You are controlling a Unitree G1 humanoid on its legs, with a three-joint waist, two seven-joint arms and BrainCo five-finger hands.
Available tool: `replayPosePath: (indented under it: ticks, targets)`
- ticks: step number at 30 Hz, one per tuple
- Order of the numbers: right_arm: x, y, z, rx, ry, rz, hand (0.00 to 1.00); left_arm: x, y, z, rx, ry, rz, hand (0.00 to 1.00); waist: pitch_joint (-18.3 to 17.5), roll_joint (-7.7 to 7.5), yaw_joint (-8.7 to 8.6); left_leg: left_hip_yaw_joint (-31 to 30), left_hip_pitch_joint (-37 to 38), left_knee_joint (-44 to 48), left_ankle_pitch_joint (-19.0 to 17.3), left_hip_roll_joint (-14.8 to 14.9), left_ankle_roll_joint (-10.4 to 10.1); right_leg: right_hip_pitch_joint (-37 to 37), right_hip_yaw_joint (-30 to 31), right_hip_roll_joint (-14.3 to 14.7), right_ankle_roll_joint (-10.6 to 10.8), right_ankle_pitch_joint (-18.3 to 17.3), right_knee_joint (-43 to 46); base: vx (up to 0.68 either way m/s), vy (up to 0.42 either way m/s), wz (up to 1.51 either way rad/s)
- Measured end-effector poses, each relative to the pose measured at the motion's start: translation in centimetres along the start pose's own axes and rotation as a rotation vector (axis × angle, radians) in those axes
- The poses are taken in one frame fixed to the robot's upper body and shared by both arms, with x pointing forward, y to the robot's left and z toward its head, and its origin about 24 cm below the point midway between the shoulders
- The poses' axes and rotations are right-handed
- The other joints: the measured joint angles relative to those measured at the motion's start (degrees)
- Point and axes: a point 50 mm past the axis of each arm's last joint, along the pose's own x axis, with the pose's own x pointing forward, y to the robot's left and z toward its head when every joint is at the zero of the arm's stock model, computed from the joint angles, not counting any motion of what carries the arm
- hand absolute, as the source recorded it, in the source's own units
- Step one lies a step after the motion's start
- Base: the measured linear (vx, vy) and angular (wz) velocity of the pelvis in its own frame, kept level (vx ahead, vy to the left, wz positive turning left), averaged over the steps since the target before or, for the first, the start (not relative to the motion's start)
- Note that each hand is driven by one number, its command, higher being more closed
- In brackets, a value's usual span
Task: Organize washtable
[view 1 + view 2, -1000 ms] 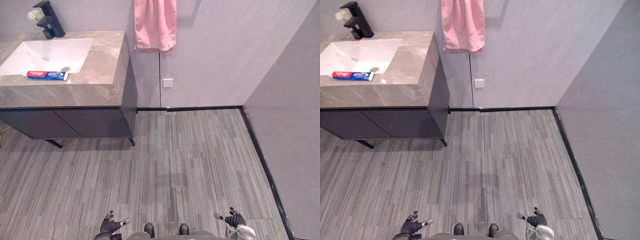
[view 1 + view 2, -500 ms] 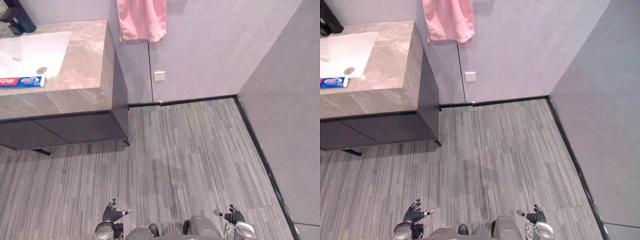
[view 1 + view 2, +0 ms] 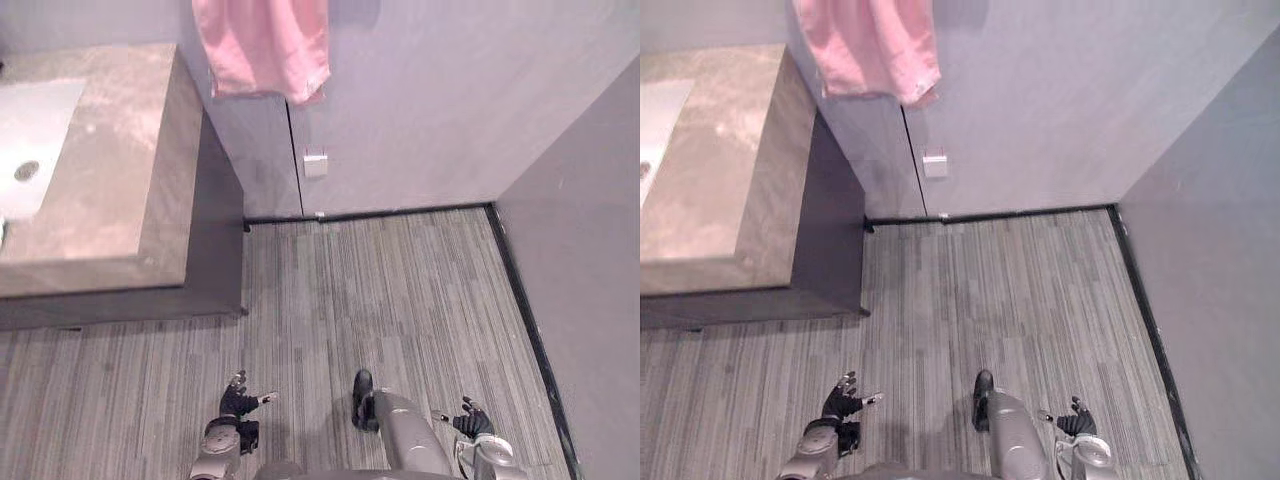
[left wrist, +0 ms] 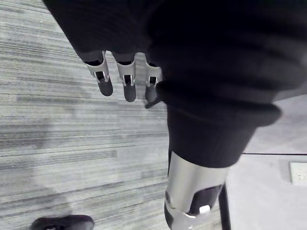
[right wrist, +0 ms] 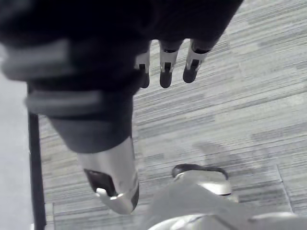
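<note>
Washtable (image 3: 120, 170), upper left in the head views: a stone-topped counter against the back wall, with a white sink (image 3: 35, 125) set into it and a round drain (image 3: 27, 170) in the basin. A dark cabinet (image 3: 215, 245) forms the body under the top; its side panel faces the open floor (image 3: 390, 290). A pink towel (image 3: 262, 45) hangs on the wall just past the counter's far corner, its lower edge slightly below counter level. A small white outlet (image 3: 315, 165) sits on the wall below and beside the towel, and a black skirting (image 3: 370, 213) runs along the foot of the wall.

Left hand (image 3: 238, 403), low in the view over the striped grey floor, well apart from the washtable: fingers (image 4: 104, 82) straight and spread slightly, thumb out to the side, nothing held. Right hand (image 3: 470, 421), low on the opposite side near the side wall: fingers (image 5: 165, 73) likewise extended and relaxed, empty. Both hands hang above bare floor, touching nothing.
</note>
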Motion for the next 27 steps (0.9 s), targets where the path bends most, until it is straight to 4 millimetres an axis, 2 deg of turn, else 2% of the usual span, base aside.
replayPosePath:
  ticks: [1,2,4,5,6,7,8,9,10,12,13,15,16,17,18,19,20,21,22,23,24,25,26,27]
  targets:
    - [0.1,0.2,0.4,0.018,-0.013,0.000,0.00,0.0,-0.1,0.3,-0.004,-0.015,-0.001,0.00,0.3,-0.32,0.84,0.9,-4.0,-0.9,-1.8,-0.2,0.5,2.5,0.8,-0.2,0.0,-0.3,-1.6,0.26,0.008,-0.19]
    - [0.1,0.2,0.5,0.024,-0.016,-0.002,0.00,0.0,-0.1,0.4,-0.006,-0.019,-0.002,0.00,0.3,-0.39,0.97,1.1,-5.7,-2.1,-2.5,-0.5,0.3,3.4,1.1,-0.3,0.1,-0.4,-2.3,0.39,0.048,-0.26]
    - [0.2,0.5,0.6,0.043,-0.017,0.001,0.00,0.1,-0.2,0.7,-0.008,-0.029,-0.003,0.00,0.8,-1.14,1.47,1.4,-9.7,-12.0,-3.3,-3.4,0.8,6.1,2.2,-2.0,1.7,-1.4,-3.7,0.29,0.112,-0.25]
    - [0.1,0.4,0.4,0.055,-0.010,-0.005,0.00,0.1,-0.3,1.0,-0.009,-0.040,-0.006,0.00,1.1,-1.72,1.68,0.8,-10.5,-21.3,-2.9,-6.2,0.5,7.4,2.7,-3.6,3.0,-2.4,-3.8,0.39,0.227,-0.23]
    - [0.1,-0.1,0.2,0.048,-0.002,-0.019,0.00,0.1,-0.5,1.1,-0.013,-0.049,-0.012,0.00,0.8,-1.25,1.88,-0.4,-10.3,-34.8,0.7,-8.7,-0.3,8.0,2.9,-4.2,5.1,-4.0,-3.7,0.39,0.249,-0.23]
    - [0.0,-0.5,-0.1,0.042,0.004,-0.028,0.00,0.0,-0.5,0.9,-0.015,-0.043,-0.012,0.00,0.4,0.31,2.14,-1.3,-10.3,-37.6,5.8,-8.8,1.3,8.3,3.4,-3.8,6.0,-4.9,-3.5,0.35,0.242,-0.21]
    - [0.0,-0.4,-0.4,0.042,0.020,-0.029,0.00,0.0,-0.2,0.9,-0.012,-0.042,-0.003,0.00,0.6,-0.20,2.34,-1.3,-10.0,-36.4,6.0,-9.4,4.8,8.7,4.1,-4.2,6.8,-6.0,-2.9,0.31,0.187,-0.07]
    - [0.0,-0.1,-0.6,0.044,0.028,-0.023,0.00,0.0,-0.1,0.9,-0.012,-0.042,0.000,0.00,0.0,-1.40,2.20,-0.9,-9.9,-36.0,4.6,-10.9,5.3,8.5,4.3,-5.9,7.8,-7.0,-1.7,0.41,0.213,0.03]
    - [-0.2,-0.1,-1.1,0.047,0.042,-0.028,0.00,0.2,0.5,1.2,-0.001,-0.049,0.012,0.00,-0.2,-2.63,2.21,-0.1,-9.4,-35.3,1.9,-12.8,5.8,8.4,4.4,-8.2,8.6,-8.7,0.9,0.49,0.234,0.05]
    - [-0.1,0.0,-0.9,0.046,0.037,-0.026,0.00,0.0,0.6,0.8,-0.001,-0.040,0.014,0.00,-0.3,-2.76,2.44,1.2,-7.4,-34.3,-1.2,-13.9,6.8,6.2,6.1,-10.2,9.2,-9.4,9.0,0.45,0.236,-0.17]
    - [-0.1,0.6,-0.7,0.043,0.032,-0.012,0.00,-0.2,0.8,0.2,0.003,-0.022,0.019,0.00,-0.4,-3.00,2.27,2.0,-4.2,-34.7,-2.7,-14.8,7.8,3.0,8.6,-11.4,10.7,-8.5,19.6,0.32,0.179,-0.20]
    - [-0.2,1.0,-0.9,0.030,0.036,0.004,0.00,-0.3,0.9,0.1,0.012,-0.020,0.018,0.00,-0.8,-3.26,2.04,2.3,-1.4,-35.0,-4.7,-15.3,8.6,-1.6,10.9,-12.3,15.2,-5.9,31.6,0.37,0.132,-0.01]
    - [-0.2,1.3,-1.0,0.025,0.042,0.013,0.00,-0.2,1.1,0.3,0.020,-0.027,0.019,0.00,-0.8,-3.41,2.13,2.1,0.6,-35.1,-5.6,-15.4,9.2,-4.8,11.7,-12.1,15.4,-6.7,39.5,0.50,0.080,0.19]
    - [-0.2,1.5,-1.0,0.014,0.049,0.020,0.00,-0.1,1.3,0.5,0.026,-0.030,0.021,0.00,-0.8,-3.42,2.23,1.5,3.1,-35.9,-5.8,-15.5,9.3,-7.5,10.8,-12.0,13.9,-8.0,43.9,0.41,0.024,0.21]
    - [-0.2,1.6,-1.0,0.006,0.049,0.024,0.00,-0.1,1.3,0.4,0.029,-0.030,0.020,0.00,-0.8,-3.29,2.18,1.1,4.8,-37.2,-5.8,-15.4,9.3,-8.5,9.6,-11.8,12.7,-8.7,44.5,0.42,-0.012,0.19]
    - [-0.2,1.7,-1.0,-0.007,0.046,0.034,0.00,-0.2,1.3,0.3,0.028,-0.025,0.021,0.00,-0.7,-2.90,2.08,0.7,8.0,-39.5,-5.7,-14.7,9.3,-10.1,7.1,-11.0,10.3,-10.1,43.2,0.40,-0.044,0.13]
    - [-0.2,1.9,-1.0,-0.019,0.045,0.046,0.00,-0.2,1.3,0.2,0.027,-0.024,0.026,0.00,-0.7,-2.61,2.05,0.6,10.3,-41.1,-5.7,-13.7,9.2,-12.0,5.9,-9.6,8.9,-10.9,39.1,0.46,-0.086,0.15]
    - [-0.2,2.0,-1.0,-0.020,0.045,0.049,0.00,-0.3,1.3,0.1,0.020,-0.019,0.033,0.00,-0.6,-2.28,2.01,0.5,11.7,-41.6,-5.7,-12.8,9.2,-14.1,5.3,-8.2,8.6,-10.9,32.8,0.36,-0.104,0.10]
    - [-0.2,2.0,-0.9,-0.020,0.043,0.049,0.00,-0.3,1.3,0.1,0.017,-0.018,0.036,0.00,-0.6,-2.23,1.97,0.5,12.0,-41.7,-5.7,-12.5,9.2,-14.8,5.4,-7.8,8.4,-10.7,30.8,0.37,-0.147,0.13]
    - [-0.1,1.9,-0.8,-0.022,0.039,0.048,0.00,-0.3,1.3,0.0,0.014,-0.014,0.041,0.00,-0.7,-2.23,1.72,0.2,13.1,-42.3,-5.8,-11.5,9.0,-16.7,5.4,-6.5,7.6,-9.1,22.7,0.46,-0.213,0.31]
    - [-0.2,1.7,-1.1,-0.026,0.047,0.044,0.00,-0.3,1.8,-0.4,0.022,0.004,0.050,0.00,-1.2,-3.49,1.03,-0.8,14.7,-42.7,-6.1,-11.6,5.4,-16.6,5.4,-5.6,6.4,2.4,9.3,0.49,-0.224,0.46]
    - [-0.3,1.4,-1.5,-0.029,0.059,0.036,0.00,-0.3,1.8,-0.7,0.024,0.017,0.052,0.00,-1.2,-3.44,0.53,-1.9,15.6,-43.0,-6.7,-11.7,4.0,-15.8,5.4,-5.6,5.0,8.0,8.2,0.43,-0.190,0.34]
    - [-0.2,0.8,-1.4,-0.039,0.066,0.025,0.00,-0.3,0.8,-1.1,0.004,0.040,0.033,0.00,-1.6,-0.97,0.81,-3.0,16.2,-43.5,-7.2,-9.4,3.2,-15.1,4.7,-3.8,4.2,7.7,9.0,0.40,-0.184,0.07]
    - [-0.1,0.5,-1.2,-0.037,0.055,0.013,0.00,-0.4,0.3,-1.2,-0.013,0.041,0.025,0.00,-1.8,-0.76,0.81,-4.0,16.6,-44.0,-5.6,-9.1,1.2,-15.0,4.5,-3.6,3.9,5.3,9.7,0.36,-0.187,-0.04]
